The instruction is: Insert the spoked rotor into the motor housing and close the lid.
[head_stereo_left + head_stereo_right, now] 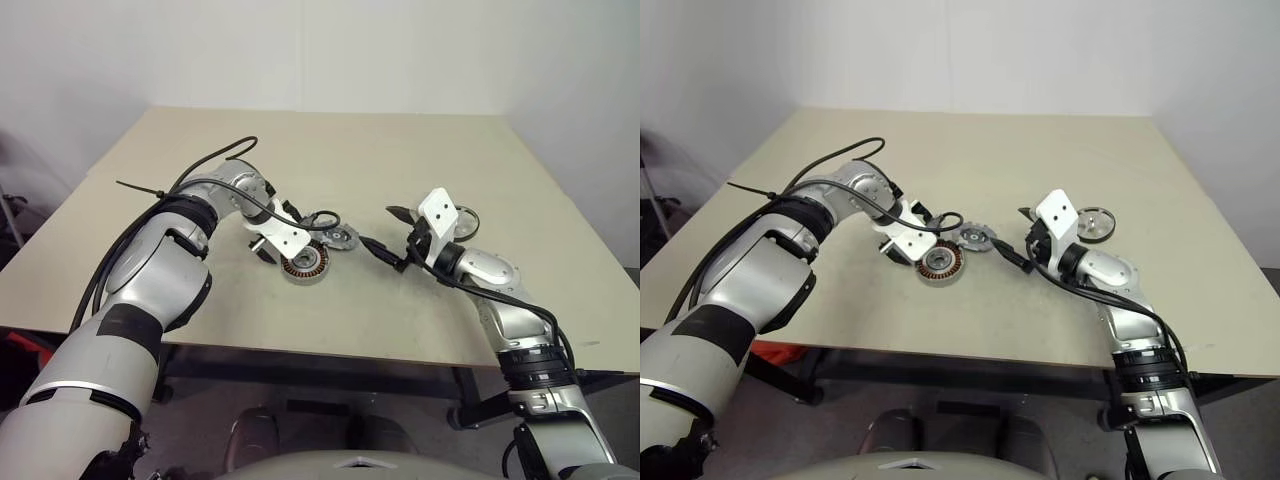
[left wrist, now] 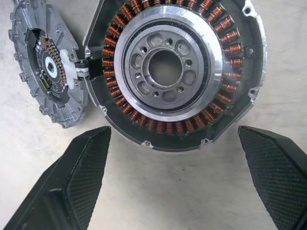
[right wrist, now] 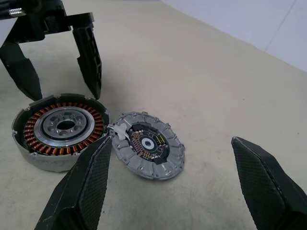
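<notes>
Housing: motor housing lies flat on the beige counter, open face up, near-centre, a bit left of mid. Silver ring w/ copper windings round a grey hub w/ holes.
Lid: lid lies open just right of housing, inner face up, dark circuit disc inside; joined to housing rim by a small white piece, so touching at that edge.
Rotor: spoked rotor lies flat on counter further right, beyond right arm, well apart from housing.
L claw: left claw points steeply down over housing's left/far rim, fingers spread wide apart, both on that side of the ring; holds nothing. Contact w/ ring: can't tell.
R claw: right claw roughly level, aimed left toward lid + housing, fingers wide apart, empty; near lid, not touching.
Cables: black cable loops off left arm above counter.
</notes>
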You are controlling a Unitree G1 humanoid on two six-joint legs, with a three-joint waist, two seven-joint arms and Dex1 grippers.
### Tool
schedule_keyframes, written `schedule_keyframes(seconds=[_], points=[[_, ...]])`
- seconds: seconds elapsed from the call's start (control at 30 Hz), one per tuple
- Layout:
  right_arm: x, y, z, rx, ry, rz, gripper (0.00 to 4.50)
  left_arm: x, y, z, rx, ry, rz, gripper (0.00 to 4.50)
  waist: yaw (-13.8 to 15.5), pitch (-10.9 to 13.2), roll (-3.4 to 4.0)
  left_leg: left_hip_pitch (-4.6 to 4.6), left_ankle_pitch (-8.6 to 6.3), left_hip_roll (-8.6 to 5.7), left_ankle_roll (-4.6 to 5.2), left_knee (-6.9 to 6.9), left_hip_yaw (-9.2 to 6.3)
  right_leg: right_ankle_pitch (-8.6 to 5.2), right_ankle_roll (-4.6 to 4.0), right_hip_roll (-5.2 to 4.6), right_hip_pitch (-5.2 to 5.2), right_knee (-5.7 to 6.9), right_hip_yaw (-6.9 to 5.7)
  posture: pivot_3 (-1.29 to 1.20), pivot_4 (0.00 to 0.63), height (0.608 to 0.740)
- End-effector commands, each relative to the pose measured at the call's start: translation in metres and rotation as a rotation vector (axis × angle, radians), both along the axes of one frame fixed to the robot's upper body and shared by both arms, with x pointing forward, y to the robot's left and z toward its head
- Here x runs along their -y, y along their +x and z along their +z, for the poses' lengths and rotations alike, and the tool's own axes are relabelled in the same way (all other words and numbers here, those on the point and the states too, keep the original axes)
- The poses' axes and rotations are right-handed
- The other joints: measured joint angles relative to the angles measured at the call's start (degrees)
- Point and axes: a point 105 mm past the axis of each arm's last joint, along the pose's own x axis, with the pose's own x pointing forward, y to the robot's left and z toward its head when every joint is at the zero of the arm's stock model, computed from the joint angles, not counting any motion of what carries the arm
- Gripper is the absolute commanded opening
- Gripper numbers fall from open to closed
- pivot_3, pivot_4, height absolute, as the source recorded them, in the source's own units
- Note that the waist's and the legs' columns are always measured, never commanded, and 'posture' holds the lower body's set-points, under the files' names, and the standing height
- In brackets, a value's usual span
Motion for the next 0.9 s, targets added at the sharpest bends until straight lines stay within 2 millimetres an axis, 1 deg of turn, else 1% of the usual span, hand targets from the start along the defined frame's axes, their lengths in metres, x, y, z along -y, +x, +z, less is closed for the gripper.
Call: schedule_keyframes(seconds=[0.03,0.17,0.37,0.47,0.57,0.6,0.77,0.87,0.9], points=[[-0.002,0.000,0.023,0.089,0.028,0.009,4.50,-0.007,-0.002,0.001,-0.003,0.031,-0.028,4.48,0.00,0.00,0.00,0.00,0.00,0.00,0.00,0.00,0.00,0.01,-0.01,0.00,0.00,0.00,0.00,0.00,0.000,0.740],[-0.003,0.000,0.023,0.088,0.031,0.007,4.50,-0.015,-0.008,-0.006,-0.036,0.066,-0.049,4.48,0.00,0.00,0.00,0.01,0.00,0.00,0.00,-0.01,0.00,0.02,-0.03,0.00,0.00,0.00,0.00,0.00,0.000,0.740],[-0.003,0.000,0.023,0.090,0.035,0.005,4.50,-0.019,-0.008,-0.011,-0.041,0.085,-0.032,4.48,0.10,0.01,-0.01,0.01,0.00,-0.01,0.00,-0.01,0.00,0.07,-0.12,-0.02,0.00,0.00,0.00,0.00,0.000,0.740],[-0.003,0.000,0.023,0.090,0.037,0.004,4.50,-0.018,-0.006,-0.012,-0.030,0.086,-0.025,3.93,0.08,0.01,-0.01,0.02,0.00,0.00,0.00,-0.01,0.00,0.07,-0.11,-0.01,0.00,0.00,0.00,0.00,0.000,0.740],[-0.003,-0.001,0.023,0.088,0.038,0.003,4.50,-0.017,-0.006,-0.013,-0.022,0.081,-0.024,3.93,0.07,0.01,-0.01,0.03,0.00,0.00,-0.01,-0.01,0.00,0.03,-0.05,-0.01,0.00,0.00,0.00,0.00,0.000,0.740],[-0.003,-0.001,0.023,0.088,0.038,0.003,4.50,-0.016,-0.006,-0.013,-0.021,0.080,-0.024,3.93,0.07,0.01,-0.02,0.03,0.01,0.00,-0.01,-0.01,0.00,-0.07,0.12,-0.01,0.00,0.00,0.00,0.00,0.000,0.740],[-0.003,-0.001,0.022,0.087,0.039,-0.001,4.50,-0.016,-0.006,-0.014,-0.025,0.084,-0.027,3.93,0.07,0.01,-0.02,0.03,0.01,0.00,-0.01,-0.02,0.00,-0.07,0.11,-0.01,0.00,0.01,0.00,0.00,0.000,0.740],[-0.003,-0.001,0.023,0.088,0.041,-0.002,4.50,-0.014,-0.006,-0.014,-0.024,0.078,-0.027,3.40,0.04,0.01,-0.02,0.03,0.01,-0.01,-0.01,-0.02,0.00,-0.07,0.11,-0.01,0.00,0.01,0.01,0.00,0.000,0.740],[-0.003,-0.001,0.023,0.089,0.041,-0.003,4.50,-0.014,-0.006,-0.014,-0.022,0.076,-0.027,3.09,-0.02,0.01,-0.02,0.04,0.01,-0.01,-0.01,-0.02,0.00,-0.07,0.11,-0.01,0.00,0.01,0.01,0.00,0.000,0.740]])
